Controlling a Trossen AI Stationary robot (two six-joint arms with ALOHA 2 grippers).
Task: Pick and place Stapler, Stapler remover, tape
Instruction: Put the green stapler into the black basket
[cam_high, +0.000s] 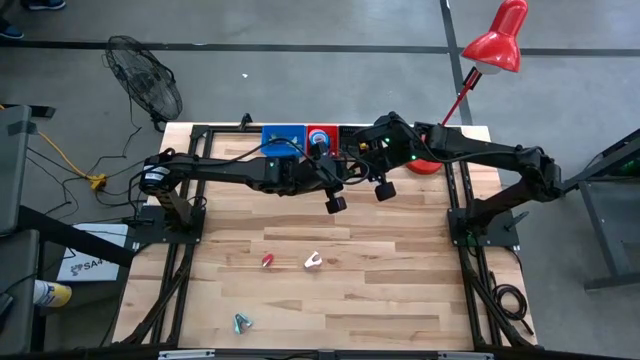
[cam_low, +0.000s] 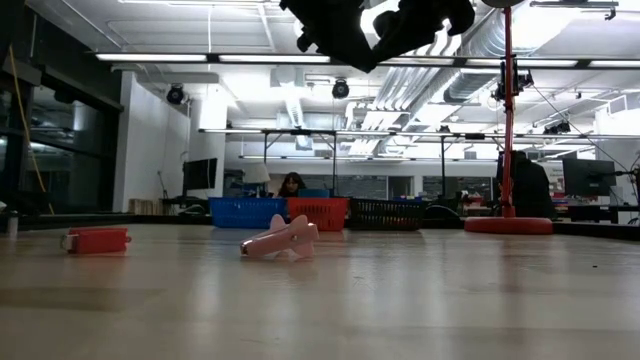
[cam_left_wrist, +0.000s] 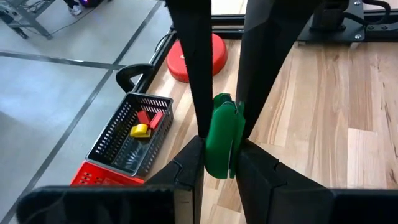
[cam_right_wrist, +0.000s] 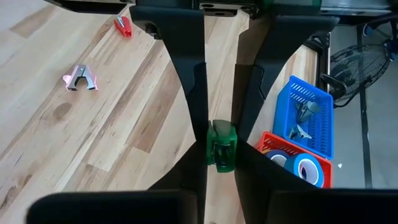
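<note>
Red lamp (cam_high: 497, 40) stands at the wooden bench (cam_high: 400, 270).
A black fan (cam_high: 145, 78) sits on the floor beyond.

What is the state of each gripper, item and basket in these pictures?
left gripper: shut on green item
right gripper: shut on the same green item
red stapler: lying free, untouched
pink staple remover: lying free, untouched
black basket: partly filled
blue basket: partly filled

Your left claw (cam_left_wrist: 219, 146) and right claw (cam_right_wrist: 221, 146) meet above the worktop's far middle, both arms reaching inward, each claw's fingers pinched on one small green object (cam_left_wrist: 222, 140) between them.
</note>
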